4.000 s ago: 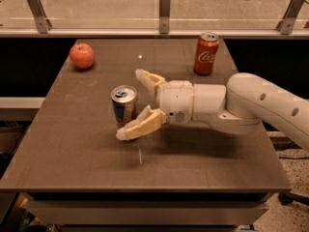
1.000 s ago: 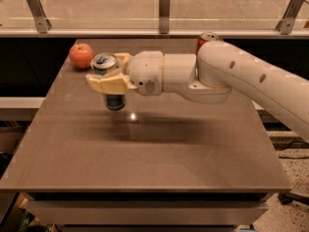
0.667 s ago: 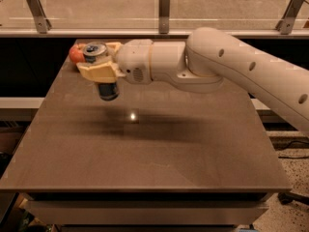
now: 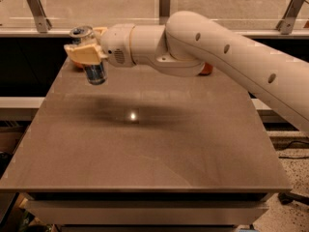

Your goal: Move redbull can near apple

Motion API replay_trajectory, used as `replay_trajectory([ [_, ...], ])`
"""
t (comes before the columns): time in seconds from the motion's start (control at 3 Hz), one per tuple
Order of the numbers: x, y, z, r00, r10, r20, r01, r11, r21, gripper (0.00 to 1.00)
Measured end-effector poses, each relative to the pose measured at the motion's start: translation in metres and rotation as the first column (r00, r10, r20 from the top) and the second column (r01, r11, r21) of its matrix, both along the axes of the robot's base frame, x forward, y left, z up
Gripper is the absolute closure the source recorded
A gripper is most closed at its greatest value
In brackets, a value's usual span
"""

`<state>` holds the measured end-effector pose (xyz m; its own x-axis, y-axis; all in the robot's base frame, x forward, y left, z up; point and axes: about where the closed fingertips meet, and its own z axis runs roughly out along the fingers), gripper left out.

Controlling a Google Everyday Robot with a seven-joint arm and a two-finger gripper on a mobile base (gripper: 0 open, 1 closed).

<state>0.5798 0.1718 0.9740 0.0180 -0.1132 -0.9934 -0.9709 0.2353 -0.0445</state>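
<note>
My gripper (image 4: pixel 88 43) is at the far left of the table (image 4: pixel 145 158), shut on the redbull can (image 4: pixel 95 72). The can is lifted above the tabletop and tilted, its silver top (image 4: pixel 80 31) leaning left. The apple is almost wholly hidden behind the gripper and can; only a red-orange sliver (image 4: pixel 76 65) shows under the lower finger. The can hangs just in front of it.
My arm (image 4: pixel 227 57) stretches across the back of the table from the right. A red-orange bit of the Coca-Cola can (image 4: pixel 207 69) peeks out under the arm at the back right. A glass rail with metal posts (image 4: pixel 164 4) runs behind the table.
The gripper has carried the can further left and back toward the apple, and now covers the apple almost fully. The arm now hides most of the Coca-Cola can.
</note>
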Motion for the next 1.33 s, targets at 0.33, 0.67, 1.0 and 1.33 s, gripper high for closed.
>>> replay_trajectory([
  [0.33, 0.022, 0.01, -0.002, 0.9996, -0.028, -0.007, 0.028, 0.999, 0.037, 1.0],
  [0.67, 0.046, 0.014, -0.008, 0.9982, -0.058, -0.012, 0.059, 0.994, 0.087, 1.0],
  [1.0, 0.067, 0.02, -0.016, 0.9972, -0.074, -0.01, 0.075, 0.989, 0.127, 1.0],
  [1.33, 0.084, 0.022, -0.023, 0.9955, -0.095, 0.002, 0.094, 0.987, 0.133, 1.0],
])
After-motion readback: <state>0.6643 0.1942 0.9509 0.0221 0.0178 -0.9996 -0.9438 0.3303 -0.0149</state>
